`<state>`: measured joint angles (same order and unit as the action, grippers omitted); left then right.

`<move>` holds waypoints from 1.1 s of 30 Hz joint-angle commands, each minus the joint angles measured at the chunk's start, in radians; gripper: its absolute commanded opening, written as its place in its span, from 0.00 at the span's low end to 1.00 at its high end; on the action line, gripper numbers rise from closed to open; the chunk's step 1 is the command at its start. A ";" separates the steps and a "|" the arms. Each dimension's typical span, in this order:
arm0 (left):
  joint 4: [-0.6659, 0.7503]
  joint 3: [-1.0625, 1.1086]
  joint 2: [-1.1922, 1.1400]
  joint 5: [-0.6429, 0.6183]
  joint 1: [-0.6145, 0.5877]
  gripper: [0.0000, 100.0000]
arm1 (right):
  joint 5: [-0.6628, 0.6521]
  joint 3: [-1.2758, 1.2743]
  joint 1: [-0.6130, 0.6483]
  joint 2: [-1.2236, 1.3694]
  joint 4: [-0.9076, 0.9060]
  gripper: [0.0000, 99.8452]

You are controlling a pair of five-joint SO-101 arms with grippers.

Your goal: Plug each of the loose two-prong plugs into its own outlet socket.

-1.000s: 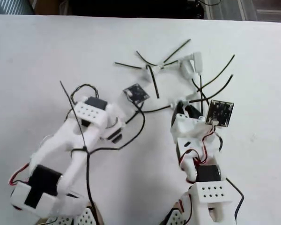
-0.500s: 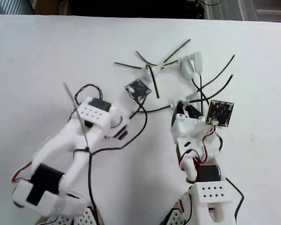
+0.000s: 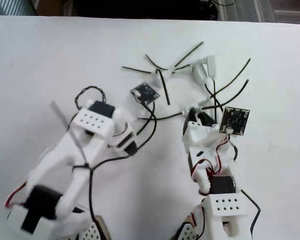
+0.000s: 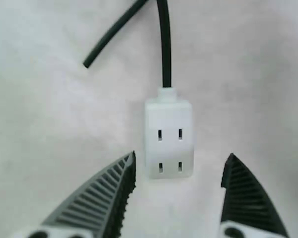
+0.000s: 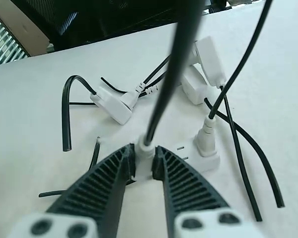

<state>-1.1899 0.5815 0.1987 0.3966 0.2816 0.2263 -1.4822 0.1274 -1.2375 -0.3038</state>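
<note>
Between the spread fingers of the left pincer, an empty socket block lies flat on the surface, slots up, long axis in line with its cord. Rightward, the right pincer clamps a plug upright; a neighbouring plug looks seated, so most remains.

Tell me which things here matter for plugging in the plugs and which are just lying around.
For the job: outlet socket, at the open left gripper; held plug, clamped in the right gripper; loose plug; second socket.
Just there: slatted panel beyond the table.
</note>
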 commanded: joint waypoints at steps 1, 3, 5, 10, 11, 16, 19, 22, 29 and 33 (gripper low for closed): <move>-0.020 0.018 0.206 -0.005 -0.059 0.28 | -0.014 0.008 0.007 -0.019 0.018 0.02; -0.015 0.054 0.298 -0.005 -0.117 0.28 | -0.014 0.009 0.008 -0.019 0.015 0.02; -0.015 0.097 0.389 -0.005 -0.186 0.28 | -0.032 0.009 0.027 -0.019 0.013 0.02; -0.014 0.239 0.602 -0.006 -0.378 0.28 | -0.221 0.009 0.225 -0.012 -0.061 0.02; -0.012 0.269 0.636 -0.006 -0.415 0.28 | -0.242 0.011 0.268 -0.012 -0.082 0.02; 0.077 0.420 0.768 -0.006 -0.636 0.28 | -0.334 0.034 0.424 -0.010 -0.170 0.02; 0.144 0.511 0.805 -0.006 -0.716 0.28 | -0.339 0.092 0.495 -0.008 -0.242 0.02; 0.193 0.589 0.816 -0.006 -0.727 0.28 | -0.339 0.147 0.582 -0.008 -0.320 0.02; 0.304 0.718 0.819 -0.008 -0.727 0.28 | -0.339 0.170 0.740 -0.008 -0.363 0.02; 0.304 0.720 0.819 -0.008 -0.723 0.28 | -0.339 0.170 0.753 0.013 -0.294 0.02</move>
<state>-0.9060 1.3042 0.9920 0.3982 -0.4411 -0.1020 -1.3640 0.8730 -1.2375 -0.6460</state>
